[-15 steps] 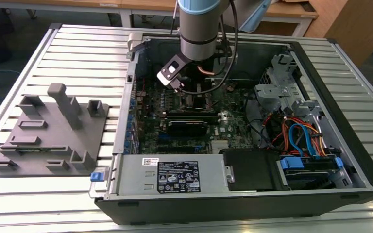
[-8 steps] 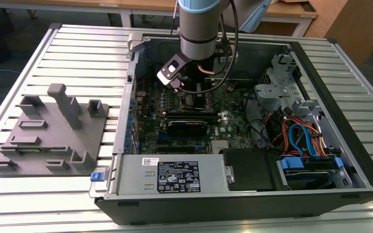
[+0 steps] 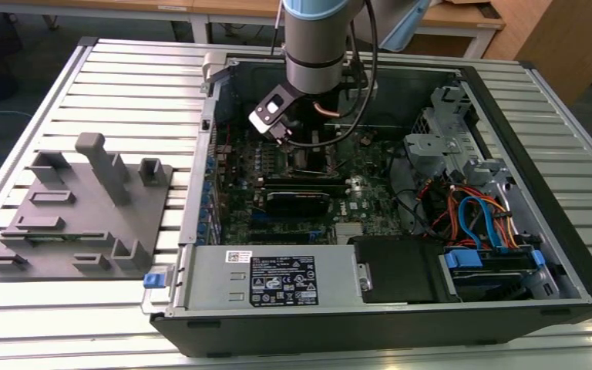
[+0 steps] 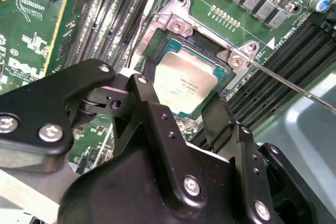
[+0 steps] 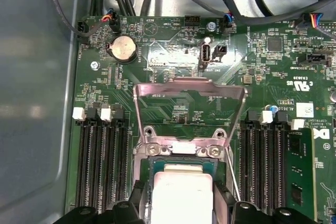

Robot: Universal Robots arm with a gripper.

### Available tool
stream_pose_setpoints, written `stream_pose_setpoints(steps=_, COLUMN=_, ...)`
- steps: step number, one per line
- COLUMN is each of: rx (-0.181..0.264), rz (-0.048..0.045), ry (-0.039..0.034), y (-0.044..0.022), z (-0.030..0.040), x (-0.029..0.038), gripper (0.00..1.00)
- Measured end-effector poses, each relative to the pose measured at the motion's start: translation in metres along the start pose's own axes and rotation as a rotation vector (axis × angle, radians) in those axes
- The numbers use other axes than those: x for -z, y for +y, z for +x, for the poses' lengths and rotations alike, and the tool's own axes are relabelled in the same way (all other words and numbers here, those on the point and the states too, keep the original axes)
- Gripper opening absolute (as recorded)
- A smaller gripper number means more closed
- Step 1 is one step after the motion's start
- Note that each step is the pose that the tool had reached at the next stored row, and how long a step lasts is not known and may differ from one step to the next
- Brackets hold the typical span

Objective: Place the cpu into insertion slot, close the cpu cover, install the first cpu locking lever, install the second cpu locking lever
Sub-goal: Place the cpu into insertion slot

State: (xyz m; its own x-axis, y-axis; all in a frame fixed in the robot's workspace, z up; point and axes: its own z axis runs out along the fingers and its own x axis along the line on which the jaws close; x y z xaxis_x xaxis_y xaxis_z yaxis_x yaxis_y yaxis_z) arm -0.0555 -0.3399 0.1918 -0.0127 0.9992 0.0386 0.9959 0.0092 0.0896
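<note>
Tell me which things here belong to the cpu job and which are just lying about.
Job: cpu, insertion slot, cpu cover, locking lever, claw.
Lying about: coin battery, memory slots, power supply, grey fixture block.

- Cpu (image 4: 185, 83): small flat square chip with a silvery-grey top, lying level inside the slot.
- Slot (image 4: 176, 24): square socket with a silver rim, set in the green board between banks of long black slots.
- Cover (image 5: 190, 84): thin silver frame with a large window, open, raised on its hinge at the slot's edge.
- Lever (image 4: 294, 84): thin wire rod, running out from a rim corner.
- Other lever (image 4: 140, 30): a similar rod, along the opposite side.
</note>
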Motion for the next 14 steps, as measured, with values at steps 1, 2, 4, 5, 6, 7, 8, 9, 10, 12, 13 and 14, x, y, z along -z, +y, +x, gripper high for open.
stream_pose_setpoints(steps=1, rx=0.000, rz=0.0000, ry=0.0009, y=0.0000, z=0.0005, x=-0.0001, gripper=0.62)
stream_pose_setpoints(steps=2, rx=0.000, rz=-0.0001, ry=0.0015, y=0.0000, z=0.0006, x=-0.0003, gripper=0.62)
stream_pose_setpoints(steps=4, rx=0.000, rz=0.0000, ry=0.0015, y=0.0000, z=0.0006, x=-0.0003, gripper=0.62)
stream_pose_setpoints(steps=5, rx=0.000, rz=0.0000, ry=0.0015, y=0.0000, z=0.0006, x=-0.0003, gripper=0.62)
stream_pose_setpoints(steps=6, rx=-0.001, rz=-0.0001, ry=0.0017, y=-0.0001, z=0.0004, x=-0.0004, gripper=0.62)
stream_pose_setpoints(steps=7, rx=-0.001, rz=-0.0001, ry=0.0018, y=-0.0001, z=0.0001, x=-0.0004, gripper=0.62)
stream_pose_setpoints(steps=8, rx=-0.001, rz=-0.0001, ry=0.0017, y=-0.0001, z=-0.0003, x=-0.0003, gripper=0.62)
stream_pose_setpoints(steps=9, rx=-0.001, rz=-0.0001, ry=0.0016, y=-0.0001, z=-0.0005, x=-0.0003, gripper=0.62)
stream_pose_setpoints(steps=10, rx=-0.001, rz=-0.0001, ry=0.0016, y=0.0000, z=-0.0005, x=-0.0003, gripper=0.62)
stream_pose_setpoints(steps=12, rx=-0.001, rz=0.0000, ry=0.0015, y=0.0000, z=-0.0006, x=-0.0002, gripper=0.62)
stream_pose_setpoints(steps=13, rx=-0.001, rz=0.0000, ry=0.0014, y=0.0000, z=-0.0006, x=0.0001, gripper=0.62)
stream_pose_setpoints(steps=14, rx=-0.001, rz=0.0000, ry=0.0015, y=0.0000, z=-0.0006, x=0.0003, gripper=0.62)
